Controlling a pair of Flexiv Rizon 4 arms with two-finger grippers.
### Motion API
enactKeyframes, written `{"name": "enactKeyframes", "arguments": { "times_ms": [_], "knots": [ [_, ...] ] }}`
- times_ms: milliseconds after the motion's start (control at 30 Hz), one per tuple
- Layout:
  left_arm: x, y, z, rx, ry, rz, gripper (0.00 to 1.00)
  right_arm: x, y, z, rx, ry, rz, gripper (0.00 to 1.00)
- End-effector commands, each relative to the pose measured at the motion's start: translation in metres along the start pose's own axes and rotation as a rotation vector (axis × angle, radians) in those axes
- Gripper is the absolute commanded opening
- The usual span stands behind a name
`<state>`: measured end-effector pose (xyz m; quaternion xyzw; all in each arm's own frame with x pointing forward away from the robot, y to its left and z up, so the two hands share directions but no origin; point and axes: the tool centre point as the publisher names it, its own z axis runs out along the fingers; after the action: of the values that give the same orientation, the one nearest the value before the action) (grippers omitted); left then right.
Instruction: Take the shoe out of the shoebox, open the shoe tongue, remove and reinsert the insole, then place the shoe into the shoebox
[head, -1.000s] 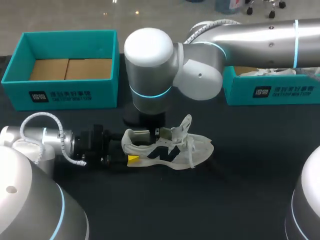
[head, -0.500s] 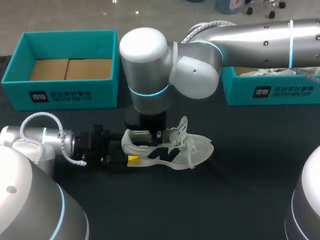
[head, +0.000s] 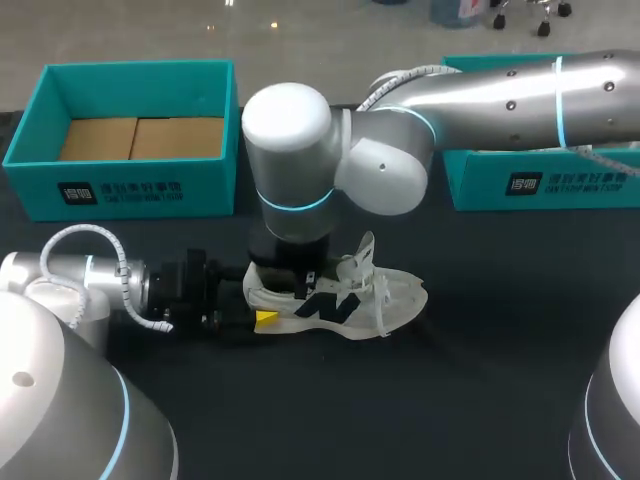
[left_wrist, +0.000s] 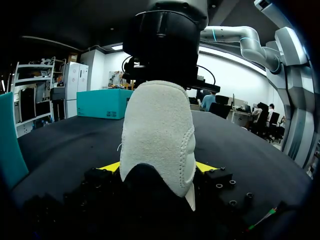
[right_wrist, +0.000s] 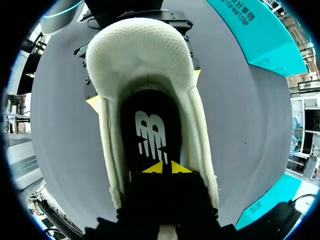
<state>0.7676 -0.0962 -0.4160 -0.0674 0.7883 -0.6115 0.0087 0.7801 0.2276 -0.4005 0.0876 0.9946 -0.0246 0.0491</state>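
From the head view, a white sneaker (head: 392, 296) with dark side markings lies upright on the black table (head: 460, 400), its toe pointing towards my right side. The left gripper (head: 262, 318) lies low at the sneaker's heel, one yellow tip against the heel's near side. My right arm comes in from the right, passes beyond the sneaker and stands above it. The right gripper (head: 297, 283) points straight down into the sneaker's opening, just behind the raised tongue (head: 363, 256). A teal shoebox (head: 130, 185) with a brown cardboard floor sits well beyond the sneaker's heel end. A second teal shoebox (head: 500, 185) sits beyond its toe end.

In the left wrist view, the sneaker's rounded white heel (left_wrist: 159, 130) stands directly ahead. The left gripper's yellow fingertips (left_wrist: 206, 166) press on it from both sides, so this gripper clamps the sneaker at the heel. The right arm's dark wrist (left_wrist: 167, 40) rises right over the sneaker.

In the right wrist view, the camera looks straight down into the sneaker's opening. The black insole (right_wrist: 150, 125) lies flat inside, ringed by the white collar. The right gripper's two yellow tips are drawn together to one point at the middle of the insole. Whether they touch or pinch it I cannot tell. The left gripper's yellow tips flank the sneaker's heel on either side.
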Motion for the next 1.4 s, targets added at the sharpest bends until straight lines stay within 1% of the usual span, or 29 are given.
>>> {"name": "enactKeyframes", "arguments": {
  "times_ms": [33,100,133,300,467,533,600,633,700,733,833,933,1067,1100,1233,1400],
  "knots": [
    [0.000,0.001,0.000,-0.001,-0.001,-0.001,0.00,0.001,-0.003,-0.002,-0.002,-0.010,-0.001,0.22],
    [0.000,0.001,0.000,-0.001,-0.001,-0.001,0.00,0.000,-0.004,-0.003,-0.002,-0.023,0.005,0.32],
    [0.000,0.001,0.000,-0.001,-0.001,-0.001,0.00,0.000,-0.004,-0.003,-0.003,-0.023,0.006,0.33],
    [0.000,0.001,0.000,-0.001,-0.001,-0.001,0.00,0.001,-0.002,0.011,0.006,0.017,0.000,0.36],
    [0.000,0.001,0.000,-0.001,-0.001,-0.001,0.00,0.007,-0.001,0.031,0.036,0.101,-0.017,0.36],
    [0.000,0.001,0.000,-0.001,-0.001,-0.001,0.00,0.011,-0.003,0.039,0.054,0.154,-0.026,0.36],
    [0.000,0.001,0.000,-0.001,-0.001,-0.001,0.00,0.016,-0.004,0.046,0.071,0.206,-0.034,0.30],
    [0.000,0.001,0.000,-0.001,-0.001,-0.001,0.00,0.019,-0.005,0.050,0.081,0.227,-0.036,0.24],
    [0.000,0.001,0.000,-0.001,-0.001,-0.001,0.00,0.022,-0.008,0.053,0.091,0.250,-0.031,0.06],
    [0.000,0.001,0.000,-0.001,-0.001,-0.001,0.00,0.024,-0.009,0.054,0.099,0.255,-0.026,0.00],
    [0.000,0.001,0.000,-0.001,-0.001,-0.001,0.00,0.027,-0.014,0.054,0.103,0.267,-0.011,0.00],
    [0.000,0.001,0.000,-0.001,-0.001,-0.001,0.00,0.026,-0.020,0.048,0.103,0.271,0.002,0.00],
    [0.000,0.001,0.000,-0.001,-0.001,-0.001,0.00,0.019,-0.028,0.021,0.073,0.260,0.014,0.00],
    [0.000,0.001,0.000,-0.001,-0.001,-0.001,0.00,0.017,-0.029,0.009,0.059,0.247,0.017,0.00],
    [0.000,0.001,0.000,-0.001,-0.001,-0.001,0.00,0.009,-0.034,-0.017,0.029,0.207,0.014,0.00],
    [0.000,0.001,0.000,-0.001,-0.001,-0.001,0.00,0.005,-0.035,-0.033,-0.001,0.181,0.002,0.00]
  ]
}}
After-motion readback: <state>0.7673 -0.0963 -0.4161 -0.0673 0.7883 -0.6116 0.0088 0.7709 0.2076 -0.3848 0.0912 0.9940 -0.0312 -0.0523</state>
